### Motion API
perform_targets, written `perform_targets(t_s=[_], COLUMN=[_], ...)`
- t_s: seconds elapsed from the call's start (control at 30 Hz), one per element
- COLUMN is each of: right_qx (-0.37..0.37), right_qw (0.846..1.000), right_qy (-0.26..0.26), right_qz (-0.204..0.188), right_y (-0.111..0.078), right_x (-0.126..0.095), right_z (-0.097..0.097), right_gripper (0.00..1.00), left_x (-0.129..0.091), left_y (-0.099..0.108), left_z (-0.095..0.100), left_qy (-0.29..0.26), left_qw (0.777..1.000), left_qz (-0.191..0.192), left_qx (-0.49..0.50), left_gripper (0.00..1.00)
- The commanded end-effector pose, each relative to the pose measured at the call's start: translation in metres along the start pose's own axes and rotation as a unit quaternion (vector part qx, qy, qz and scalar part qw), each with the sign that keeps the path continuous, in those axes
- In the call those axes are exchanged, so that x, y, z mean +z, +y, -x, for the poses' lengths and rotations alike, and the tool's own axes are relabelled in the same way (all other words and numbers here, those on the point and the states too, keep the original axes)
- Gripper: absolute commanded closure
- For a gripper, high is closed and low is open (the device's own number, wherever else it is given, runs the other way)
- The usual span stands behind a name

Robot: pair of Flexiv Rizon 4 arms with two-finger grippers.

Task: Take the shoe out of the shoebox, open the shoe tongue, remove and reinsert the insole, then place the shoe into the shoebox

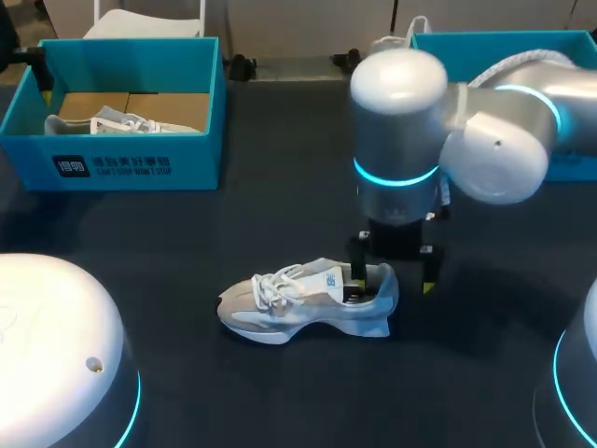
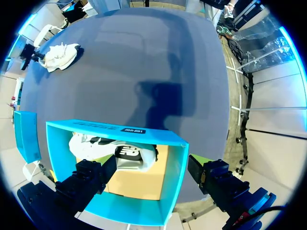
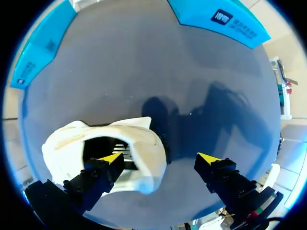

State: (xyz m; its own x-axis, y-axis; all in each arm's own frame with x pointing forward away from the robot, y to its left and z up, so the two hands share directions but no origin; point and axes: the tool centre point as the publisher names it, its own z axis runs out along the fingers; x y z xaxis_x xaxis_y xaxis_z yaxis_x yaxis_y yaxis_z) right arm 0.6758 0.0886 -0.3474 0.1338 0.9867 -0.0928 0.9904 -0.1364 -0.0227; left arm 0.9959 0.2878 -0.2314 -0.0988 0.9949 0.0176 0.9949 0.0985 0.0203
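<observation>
item 1, task object. a pale grey-and-white lace-up trainer (image 1: 298, 303) lies on its sole near the middle of the dark desk (image 1: 187, 233), outside any box. its toe points toward the robot's left and its heel toward the right. the tongue stands raised just ahead of the collar opening.

item 2, right arm (image 1: 485, 140). it comes in from the right and hangs directly over the trainer's heel end. the right jaws stand wide open and clamp nothing. in the right wrist view one yellow-tipped finger (image 3: 98, 175) reaches down into the opening of the trainer (image 3: 139, 143). the other finger (image 3: 220, 175) is outside the shoe, over bare desk and apart from it. the collar wall lies between the two fingers. whether the inner finger touches the lining cannot be told.

item 3, left jaws. in the left wrist view they hover over a teal cardboard shoebox (image 2: 57, 153), spread wide and holding nothing. one dark finger (image 2: 88, 179) is over the box's interior. the other (image 2: 216, 179) is outside its side wall.

item 4, boxes. the teal cardboard shoebox (image 1: 140, 163) stands open-topped at the desk's far left. a second pale trainer (image 1: 117, 121) lies inside it on the brown base. a second teal box (image 1: 466, 42) stands at the far right, partly hidden behind the right arm. its contents cannot be seen.
</observation>
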Motion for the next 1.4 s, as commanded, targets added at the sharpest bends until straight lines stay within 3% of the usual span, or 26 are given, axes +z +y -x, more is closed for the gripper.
perform_targets(t_s=[0.03,0.13,0.17,0.2,0.5,0.57,0.6,0.67,0.7,0.77,0.83,0.87,1.2,1.33,1.4], right_qx=[-0.018,-0.088,-0.146,-0.184,-0.184,-0.217,-0.245,-0.271,-0.302,-0.326,-0.361,-0.376,-0.376,-0.442,-0.474], right_qw=[0.998,0.986,0.967,0.954,0.954,0.943,0.929,0.908,0.879,0.854,0.806,0.767,0.767,0.702,0.701], right_qy=[0.05,0.138,0.204,0.236,0.236,0.247,0.267,0.304,0.347,0.376,0.432,0.485,0.485,0.497,0.451], right_qz=[0.015,0.042,0.044,0.025,0.025,0.047,0.077,0.099,0.127,0.154,0.183,0.189,0.189,0.255,0.283], right_y=[-0.008,-0.011,-0.013,-0.015,-0.015,-0.015,-0.013,-0.012,-0.01,-0.006,-0.004,-0.004,-0.004,0.0,0.0], right_x=[-0.03,-0.045,-0.05,-0.054,-0.054,-0.048,-0.04,-0.036,-0.034,-0.031,-0.026,-0.025,-0.025,-0.016,-0.009], right_z=[0.026,0.034,0.038,0.043,0.043,0.037,0.038,0.042,0.048,0.055,0.062,0.069,0.069,0.083,0.088], right_gripper=[0.0,0.0,0.0,0.0,0.0,0.0,0.0,0.0,0.0,0.0,0.0,0.0,0.0,0.0,0.0], left_x=[0.0,0.0,0.0,0.0,0.0,0.0,0.0,0.0,0.0,0.0,0.0,0.0,0.0,0.0,0.0], left_y=[-0.002,-0.002,-0.002,-0.002,-0.002,-0.002,-0.002,-0.002,-0.002,-0.002,-0.002,-0.002,-0.002,-0.002,-0.002], left_z=[0.0,0.0,0.0,0.0,0.0,0.0,0.0,0.0,0.0,0.0,0.0,0.0,0.0,0.0,0.0], left_qy=[0.001,0.001,0.001,0.001,0.001,0.001,0.001,0.001,0.001,0.001,0.001,0.001,0.001,0.001,0.001], left_qw=[1.0,1.0,1.0,1.0,1.0,1.0,1.0,1.0,1.0,1.0,1.0,1.0,1.0,1.0,1.0], left_qz=[0.002,0.002,0.002,0.002,0.002,0.002,0.002,0.002,0.002,0.002,0.002,0.002,0.002,0.002,0.002], left_qx=[0.0,0.0,0.0,0.0,0.0,0.0,0.0,0.0,0.0,0.0,0.0,0.0,0.0,0.0,0.0], left_gripper=[0.0,0.0,0.0,0.0,0.0,0.0,0.0,0.0,0.0,0.0,0.0,0.0,0.0,0.0,0.0])
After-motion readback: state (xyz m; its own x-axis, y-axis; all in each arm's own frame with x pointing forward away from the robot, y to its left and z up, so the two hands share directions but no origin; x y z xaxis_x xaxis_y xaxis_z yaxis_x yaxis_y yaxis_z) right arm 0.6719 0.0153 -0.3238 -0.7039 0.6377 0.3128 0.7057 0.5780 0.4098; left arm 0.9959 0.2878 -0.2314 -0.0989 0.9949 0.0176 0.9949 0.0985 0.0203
